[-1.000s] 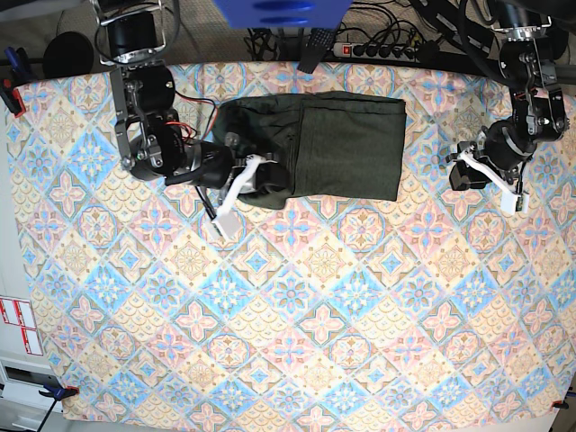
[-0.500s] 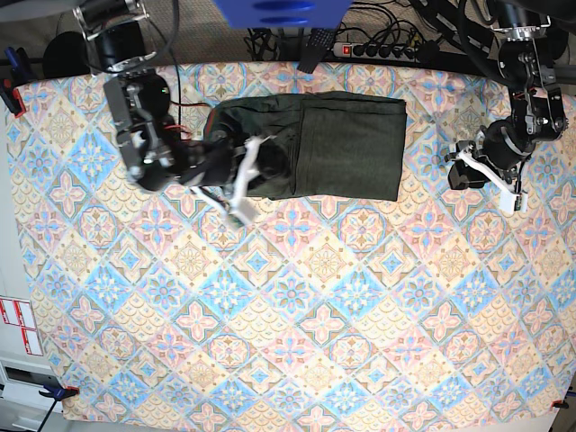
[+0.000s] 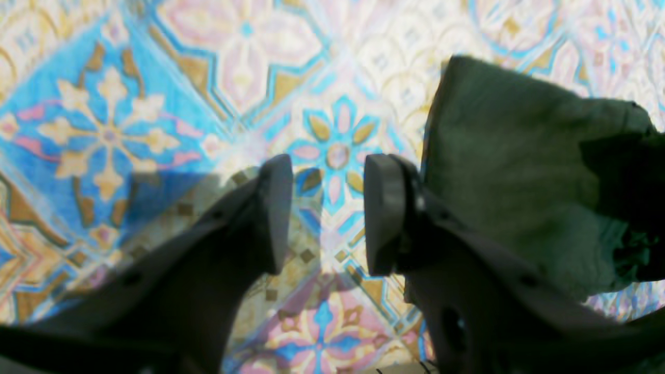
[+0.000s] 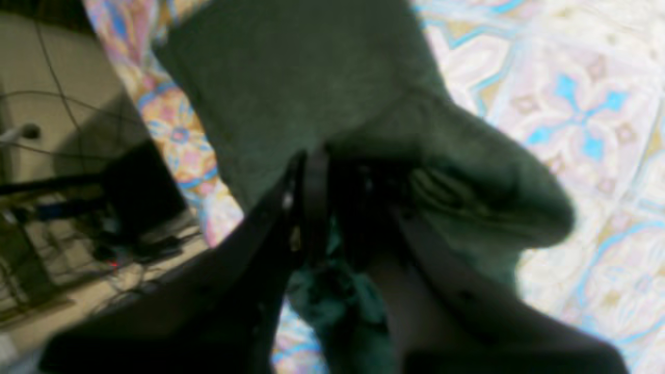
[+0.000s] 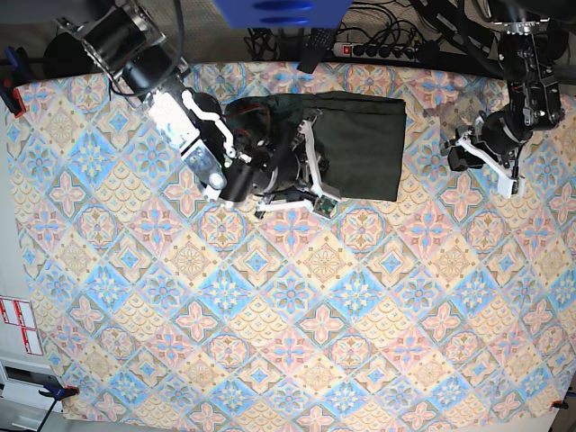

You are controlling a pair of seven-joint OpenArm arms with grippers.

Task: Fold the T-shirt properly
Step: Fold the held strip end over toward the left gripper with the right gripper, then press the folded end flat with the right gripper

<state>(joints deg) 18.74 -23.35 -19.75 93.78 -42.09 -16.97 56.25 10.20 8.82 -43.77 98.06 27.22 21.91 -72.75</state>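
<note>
Nearest the tablecloth's far edge lies the T-shirt, a dark olive, partly folded block. The right gripper sits over the shirt's left part, jaws pinched on a bunched fold of its fabric (the wrist view is blurred but shows cloth between the fingers). Off the shirt's other end, well apart, the left gripper hovers above the cloth, jaws parted and empty.
</note>
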